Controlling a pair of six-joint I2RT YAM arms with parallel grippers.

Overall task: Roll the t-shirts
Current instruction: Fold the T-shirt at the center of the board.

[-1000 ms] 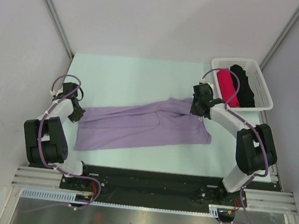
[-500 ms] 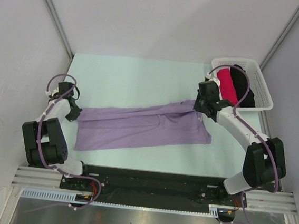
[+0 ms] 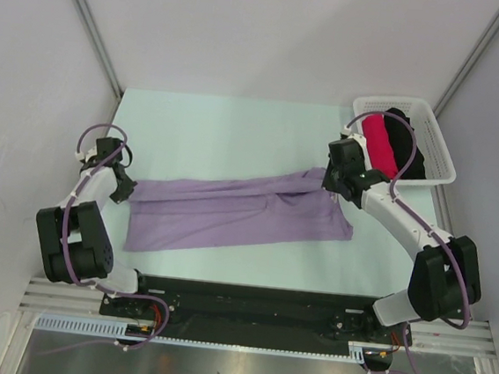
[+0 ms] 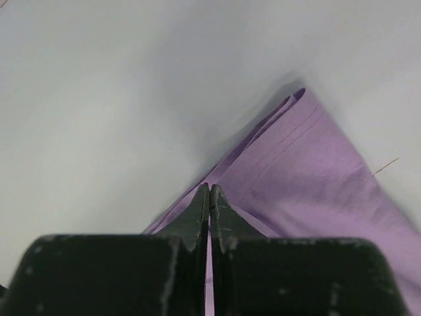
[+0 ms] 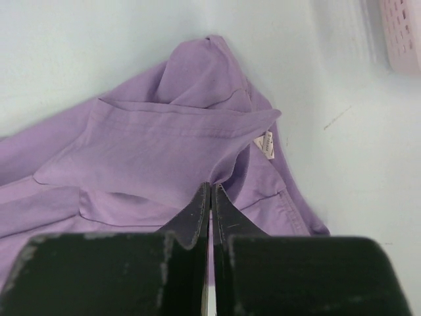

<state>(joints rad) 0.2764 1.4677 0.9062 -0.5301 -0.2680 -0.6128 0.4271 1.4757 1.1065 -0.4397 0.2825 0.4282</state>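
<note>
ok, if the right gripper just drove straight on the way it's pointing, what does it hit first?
The purple t-shirt: the right gripper is shut on its cloth, and more folds lie right ahead of it. Beyond them is probably the bare table, though depth is unclear.

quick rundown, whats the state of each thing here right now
lilac t-shirt, unrolled, folded into a long band on the table
left gripper, shut on the shirt's left end
right gripper, shut on its right end
crimson-pink roll, rolled, in the basket
black roll, rolled, in the basket beside it
</note>
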